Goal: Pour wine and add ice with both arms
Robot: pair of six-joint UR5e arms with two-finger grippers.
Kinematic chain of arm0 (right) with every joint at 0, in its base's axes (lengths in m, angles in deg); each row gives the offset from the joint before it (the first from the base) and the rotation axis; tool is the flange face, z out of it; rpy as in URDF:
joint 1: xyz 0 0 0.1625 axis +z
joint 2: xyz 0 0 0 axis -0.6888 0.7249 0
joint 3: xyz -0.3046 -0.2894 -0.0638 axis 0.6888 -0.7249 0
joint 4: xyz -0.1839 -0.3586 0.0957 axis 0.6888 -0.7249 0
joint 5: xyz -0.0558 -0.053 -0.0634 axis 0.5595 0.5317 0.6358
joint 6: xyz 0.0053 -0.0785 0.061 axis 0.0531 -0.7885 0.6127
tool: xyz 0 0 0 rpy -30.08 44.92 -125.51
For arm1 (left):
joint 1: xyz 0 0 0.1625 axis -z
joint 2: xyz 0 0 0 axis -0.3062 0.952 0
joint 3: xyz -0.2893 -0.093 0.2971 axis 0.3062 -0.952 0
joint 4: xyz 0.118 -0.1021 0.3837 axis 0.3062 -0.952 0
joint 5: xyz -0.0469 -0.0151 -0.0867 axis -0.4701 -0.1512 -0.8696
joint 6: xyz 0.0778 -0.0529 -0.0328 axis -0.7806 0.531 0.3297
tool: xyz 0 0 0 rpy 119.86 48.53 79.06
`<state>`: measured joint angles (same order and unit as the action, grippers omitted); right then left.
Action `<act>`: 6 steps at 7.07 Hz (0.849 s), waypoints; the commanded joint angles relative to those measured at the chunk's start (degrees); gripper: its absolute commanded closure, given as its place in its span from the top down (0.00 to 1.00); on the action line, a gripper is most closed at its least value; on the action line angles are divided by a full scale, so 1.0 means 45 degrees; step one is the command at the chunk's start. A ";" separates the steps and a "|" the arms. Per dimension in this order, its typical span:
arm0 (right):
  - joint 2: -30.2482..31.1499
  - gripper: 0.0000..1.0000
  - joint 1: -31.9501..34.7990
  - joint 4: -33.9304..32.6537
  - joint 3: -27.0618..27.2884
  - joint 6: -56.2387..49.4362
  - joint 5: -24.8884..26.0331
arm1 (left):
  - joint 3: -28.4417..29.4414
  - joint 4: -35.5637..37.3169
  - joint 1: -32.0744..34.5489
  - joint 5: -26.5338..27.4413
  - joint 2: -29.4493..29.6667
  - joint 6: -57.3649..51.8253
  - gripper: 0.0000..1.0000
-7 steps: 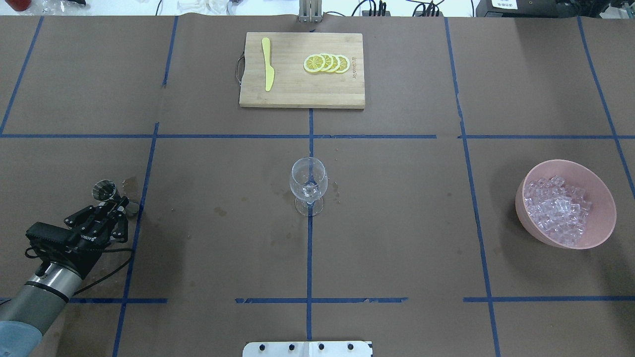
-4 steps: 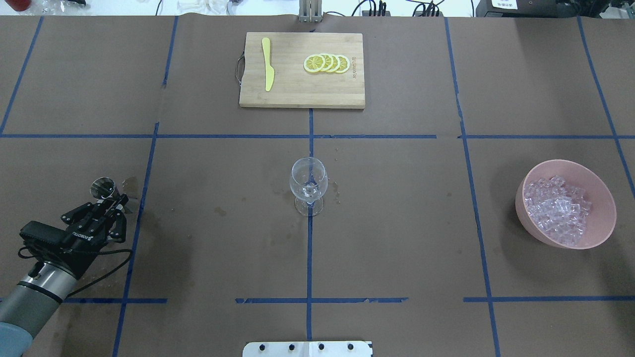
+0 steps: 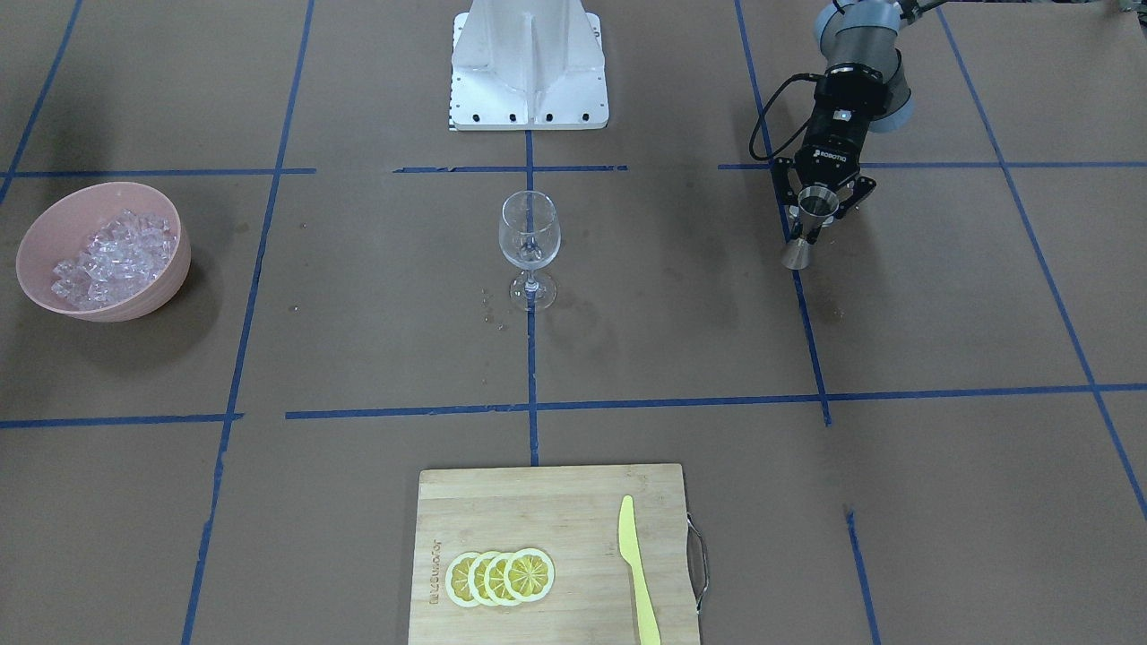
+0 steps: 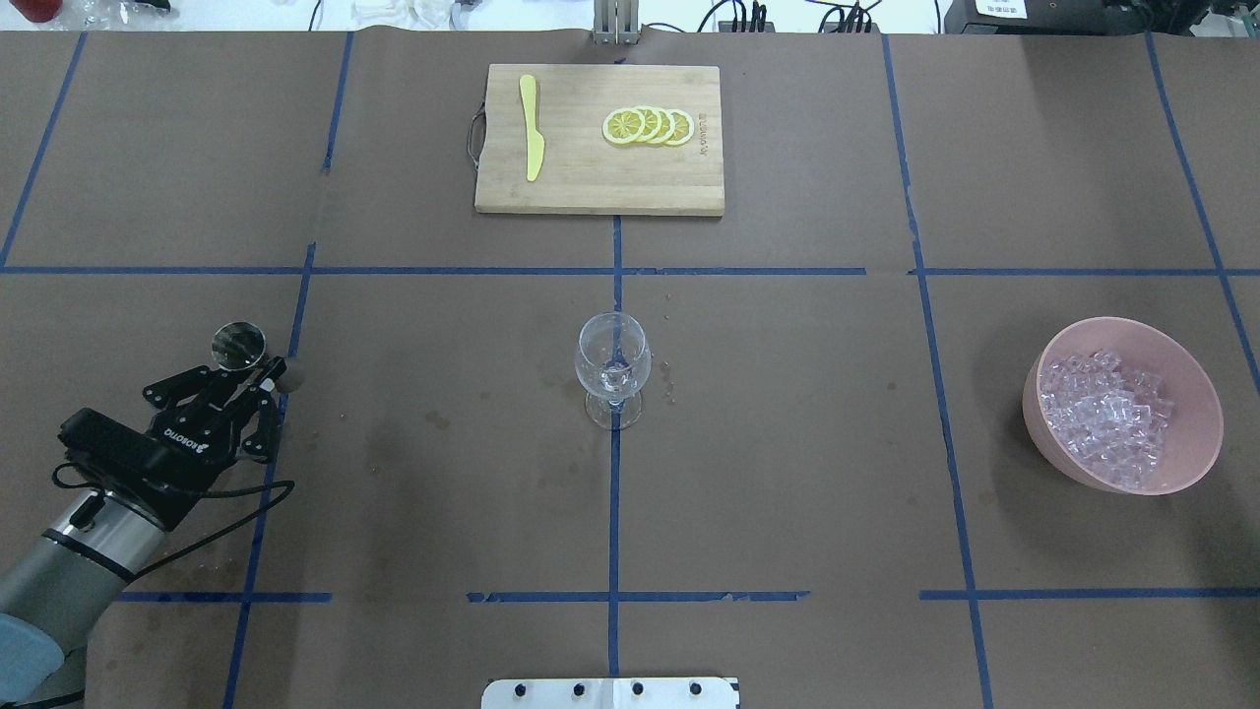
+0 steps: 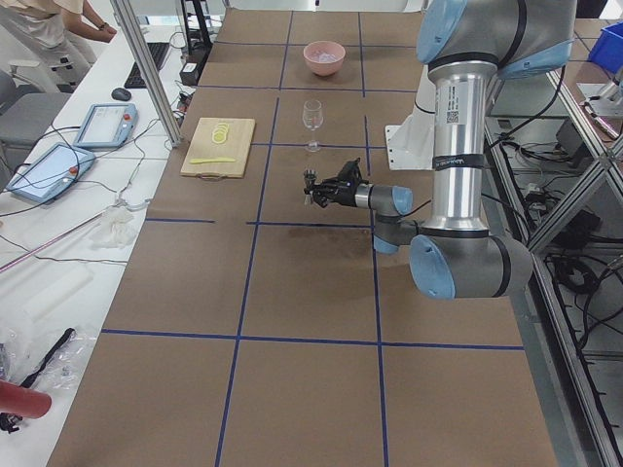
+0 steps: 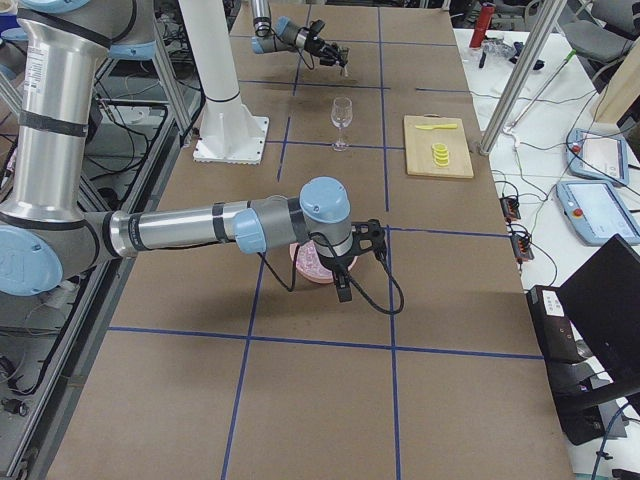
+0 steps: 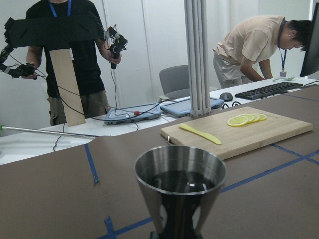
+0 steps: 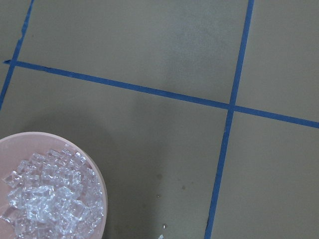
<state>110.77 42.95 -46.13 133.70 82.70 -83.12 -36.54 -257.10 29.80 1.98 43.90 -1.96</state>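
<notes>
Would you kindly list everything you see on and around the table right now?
wine glass: one, clear, table centre.
jigger: one, steel, gripped at robot's left.
bowl: one, pink, table's right end.
ice: a heap, clear, in the bowl.
cutting board: one, wooden, far edge, centre.
knife: one, yellow, on the board.
lemon slices: four, yellow, overlapping on the board.
operators: two, black and beige shirts, beyond the table.
left gripper: one, black, shut on the jigger.
right gripper: one, black, near the bowl; state unclear.

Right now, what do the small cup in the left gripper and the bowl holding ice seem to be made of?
The cup: probably polished steel, mirror-like grey reflections. The bowl: likely matte plastic, evenly pink, opaque.
</notes>
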 commanded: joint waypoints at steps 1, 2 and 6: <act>0.0017 1.00 0.0000 0.0000 -0.0005 0.0000 0.0009 | -0.0486 0.2332 0.1183 -0.1811 0.1360 -0.0111 0.00; 0.0036 1.00 0.0000 -0.0019 -0.0005 0.0000 0.0009 | -0.1147 0.3834 0.1186 -0.1835 0.1773 -0.0111 0.00; 0.0095 1.00 0.0000 0.0000 -0.0044 -0.0019 0.0029 | -0.2287 0.9854 0.1070 -0.1777 0.4779 -0.0131 0.00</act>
<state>111.05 42.94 -46.14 133.53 82.68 -83.02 -46.45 -219.62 34.80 -6.04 61.55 -2.55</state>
